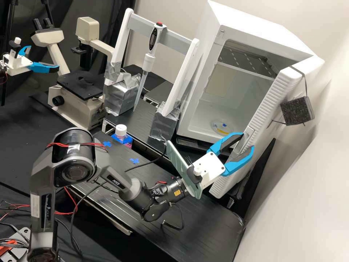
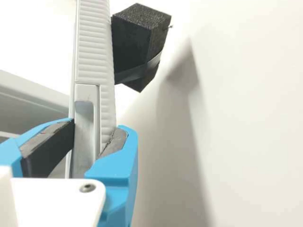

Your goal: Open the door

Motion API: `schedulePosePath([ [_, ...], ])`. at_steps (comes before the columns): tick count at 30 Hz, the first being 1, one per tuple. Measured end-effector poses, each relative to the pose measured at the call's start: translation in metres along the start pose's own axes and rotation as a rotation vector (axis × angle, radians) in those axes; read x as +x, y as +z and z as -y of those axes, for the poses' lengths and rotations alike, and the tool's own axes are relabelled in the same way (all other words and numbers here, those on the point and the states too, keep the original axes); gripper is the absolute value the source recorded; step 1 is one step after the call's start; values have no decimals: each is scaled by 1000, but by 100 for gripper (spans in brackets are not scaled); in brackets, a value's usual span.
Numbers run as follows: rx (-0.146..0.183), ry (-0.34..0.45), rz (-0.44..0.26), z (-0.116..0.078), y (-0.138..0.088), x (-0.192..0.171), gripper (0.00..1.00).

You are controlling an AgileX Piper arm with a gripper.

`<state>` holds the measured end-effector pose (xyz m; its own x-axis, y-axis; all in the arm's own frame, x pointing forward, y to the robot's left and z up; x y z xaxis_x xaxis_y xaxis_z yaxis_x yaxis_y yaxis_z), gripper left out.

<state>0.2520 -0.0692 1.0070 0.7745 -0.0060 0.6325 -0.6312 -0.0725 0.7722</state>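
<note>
White and ribbed along its edge, the door (image 1: 274,98) stands open at an angle from the white cabinet (image 1: 254,18); the gripper (image 1: 247,141) is clamped on the door's edge at the recessed handle (image 2: 85,118), one blue finger on each side; a black foam block (image 1: 296,111) is strapped to the door's outer side; a pipette (image 1: 148,62) hangs tip down from a frame (image 1: 123,32) beside the cabinet; a white-capped bottle (image 1: 121,131) stands near the microscope (image 1: 87,29)

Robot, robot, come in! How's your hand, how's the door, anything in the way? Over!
Hand gripping door by its edge. Door open. Wall near its outer side, might limit further swing.
</note>
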Motion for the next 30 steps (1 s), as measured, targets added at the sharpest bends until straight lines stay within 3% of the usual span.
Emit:
schedulePosePath([
  [4, -15, 2, 1, -1, 0, 0, 0],
  [5, -14, 4, 2, -1, 0, -1, 100],
  [10, -38, 4, 14, -2, -4, -10, 100],
  [14, -39, 3, 83, -8, 2, -33, 100],
  [17, 10, -44, 164, -11, 4, -55, 100],
  [19, 61, -95, 169, -11, -9, -73, 100],
  [21, 87, -150, 126, -7, -28, -89, 100],
  [26, 63, -349, -144, 19, -86, -119, 100],
  [30, 112, -463, -290, 40, -114, -137, 100],
])
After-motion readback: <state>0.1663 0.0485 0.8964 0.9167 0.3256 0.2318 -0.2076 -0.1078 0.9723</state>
